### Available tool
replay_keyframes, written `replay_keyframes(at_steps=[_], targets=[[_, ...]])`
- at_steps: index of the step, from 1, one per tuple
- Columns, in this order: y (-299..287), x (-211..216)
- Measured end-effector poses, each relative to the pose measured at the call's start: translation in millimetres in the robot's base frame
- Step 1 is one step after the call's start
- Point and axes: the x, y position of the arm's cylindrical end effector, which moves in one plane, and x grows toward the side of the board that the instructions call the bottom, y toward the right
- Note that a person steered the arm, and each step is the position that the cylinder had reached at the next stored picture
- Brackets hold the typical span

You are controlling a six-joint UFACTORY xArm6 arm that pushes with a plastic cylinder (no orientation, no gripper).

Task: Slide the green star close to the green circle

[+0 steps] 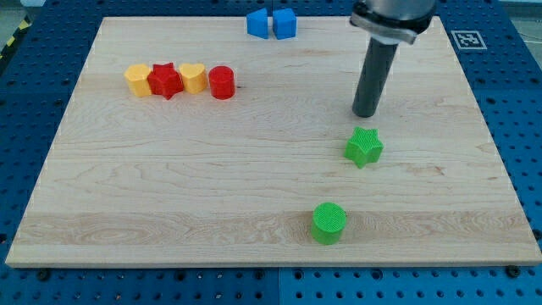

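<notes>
A pale wooden desk (169, 169) with fine lengthwise grain fills nearly the whole scene, its edges narrowing toward the far side. Beneath and around it lies a blue perforated metal base plate (508, 102), dotted with regular rows of small holes. At the far right sits a black-and-white square fiducial marker (467, 39). Yellow-and-black hazard tape (12, 38) shows at the far left. Lighting is even and soft.

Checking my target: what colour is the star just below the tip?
Green, ridged star, clear in the camera view, just below my tip.
</notes>
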Motion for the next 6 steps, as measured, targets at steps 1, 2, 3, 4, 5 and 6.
replay_keyframes(at_steps=[1,2,3,4,5,6], targets=[[0,32],[0,54],[0,71],[0,94],[6,108],[21,110]])
